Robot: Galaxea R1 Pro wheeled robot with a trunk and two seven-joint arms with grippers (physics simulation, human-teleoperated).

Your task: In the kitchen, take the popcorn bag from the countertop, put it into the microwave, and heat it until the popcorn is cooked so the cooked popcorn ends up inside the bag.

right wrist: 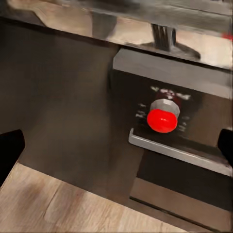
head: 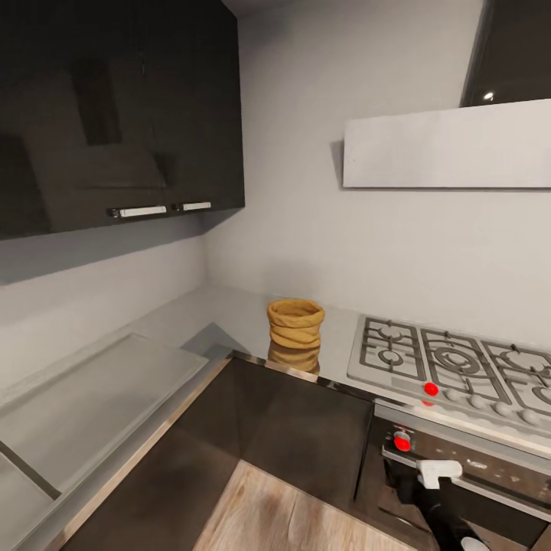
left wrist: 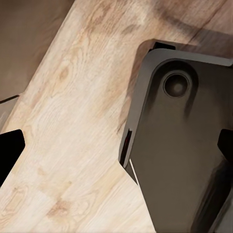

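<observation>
The popcorn bag (head: 295,323), golden-tan and crumpled, stands upright on the grey countertop (head: 222,310) near the inner corner, just left of the hob. Its mouth faces up, and the popcorn inside is hidden from this angle. The microwave is out of view. My right arm (head: 438,474) reaches in low at the bottom right, in front of the oven. My right gripper (right wrist: 116,145) is open, its fingertips (right wrist: 9,150) wide apart, facing the oven's red knob (right wrist: 162,119). My left gripper (left wrist: 116,150) is open too, hanging over the wood floor and my own dark base (left wrist: 179,145).
A steel gas hob (head: 459,367) with a red knob (head: 431,389) lies right of the bag, above a black built-in oven (head: 474,474). Dark wall cabinets (head: 115,115) hang at the left and a white hood (head: 451,145) over the hob. A pale slab (head: 99,398) covers the left counter run.
</observation>
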